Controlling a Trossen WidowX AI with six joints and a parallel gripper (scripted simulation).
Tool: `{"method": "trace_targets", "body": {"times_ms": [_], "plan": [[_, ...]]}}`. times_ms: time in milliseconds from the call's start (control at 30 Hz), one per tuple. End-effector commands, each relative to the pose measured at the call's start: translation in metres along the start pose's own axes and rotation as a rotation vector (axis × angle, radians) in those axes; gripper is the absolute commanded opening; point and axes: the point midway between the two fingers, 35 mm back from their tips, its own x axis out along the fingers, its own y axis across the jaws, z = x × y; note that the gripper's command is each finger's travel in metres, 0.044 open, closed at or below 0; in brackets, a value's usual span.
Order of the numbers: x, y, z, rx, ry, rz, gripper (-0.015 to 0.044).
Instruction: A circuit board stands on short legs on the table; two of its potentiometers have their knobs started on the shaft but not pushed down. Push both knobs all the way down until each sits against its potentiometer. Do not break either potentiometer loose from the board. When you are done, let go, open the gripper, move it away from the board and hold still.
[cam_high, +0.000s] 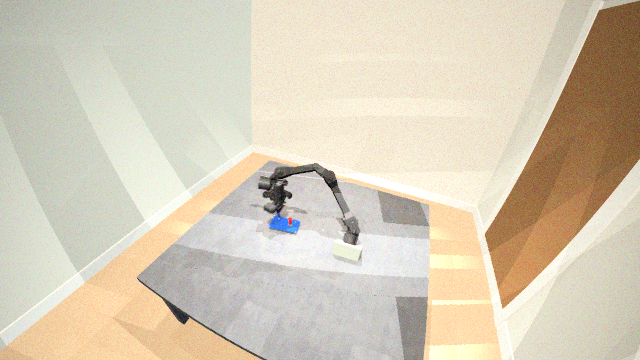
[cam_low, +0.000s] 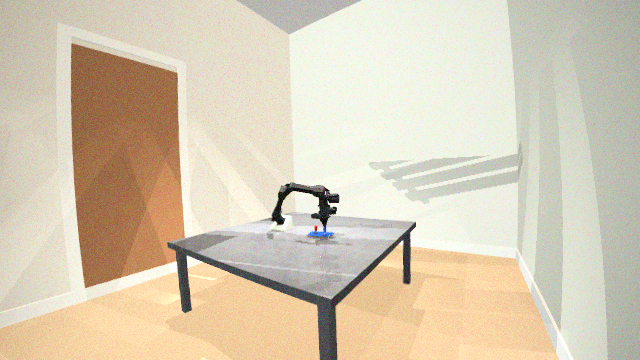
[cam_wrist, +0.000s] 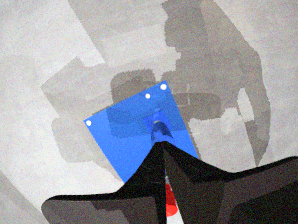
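The blue circuit board (cam_high: 284, 228) (cam_low: 319, 235) (cam_wrist: 117, 145) stands on the table. A red knob (cam_high: 290, 221) (cam_low: 316, 228) (cam_wrist: 171, 204) stands upright on it, partly hidden behind the fingers in the wrist view. A blue knob (cam_wrist: 160, 131) stands near the board's other end, partly covered by the fingertips in the wrist view. My gripper (cam_high: 278, 212) (cam_low: 325, 227) (cam_wrist: 161, 147) is shut, with nothing between its fingers. It points down, its tips at or just over the blue knob; whether they touch is too small to tell. The gap under each knob cannot be made out.
The arm arches over the table (cam_high: 225, 295) (cam_low: 270, 255) from its pale base block (cam_high: 347, 251) (cam_low: 282, 224), which stands on the red knob's side of the board. White dots mark three spots near the board's edge in the wrist view. Shadows of the arm fall around the board.
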Motion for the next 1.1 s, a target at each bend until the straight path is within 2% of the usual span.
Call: {"method": "trace_targets", "body": {"times_ms": [0,1067], "plan": [[0.0102,-0.0037,0.0012,0.009,0.008,-0.011,0.0],[0.0154,-0.0038,0.0011,0.009,0.008,-0.011,0.0]]}}
